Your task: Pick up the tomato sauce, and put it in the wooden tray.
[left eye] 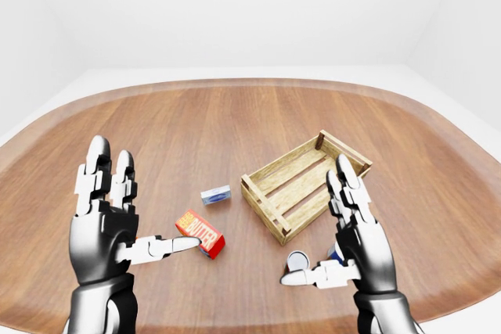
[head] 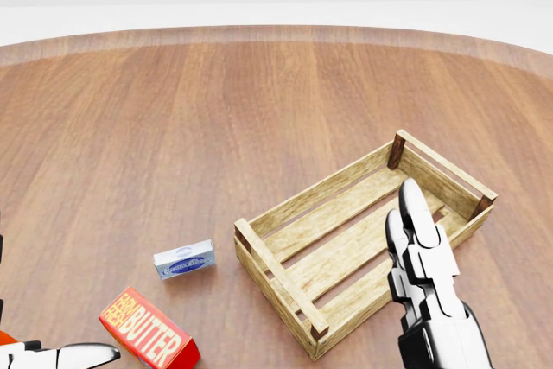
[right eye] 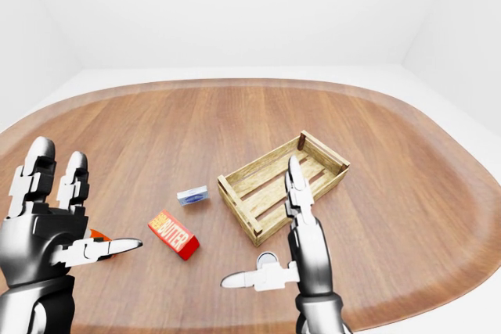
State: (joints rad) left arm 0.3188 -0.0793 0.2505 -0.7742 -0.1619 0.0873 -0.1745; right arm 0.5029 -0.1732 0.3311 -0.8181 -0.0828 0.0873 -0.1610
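Observation:
The wooden tray lies slanted at the right of the head view, with nothing in it. A round can with a silver lid stands below the tray in the left-eye view, beside my right thumb; a blue bit shows behind the hand, and its label is hidden. Something red peeks out behind my left thumb; I cannot tell which of these is the tomato sauce. My right hand is open, fingers upright over the tray's lower right corner. My left hand is open, raised at the left, holding nothing.
A red butter box lies left of the tray, and a small blue-and-white box lies just above it. The round wooden table stretches far towards the top of the views, with white floor beyond its edge.

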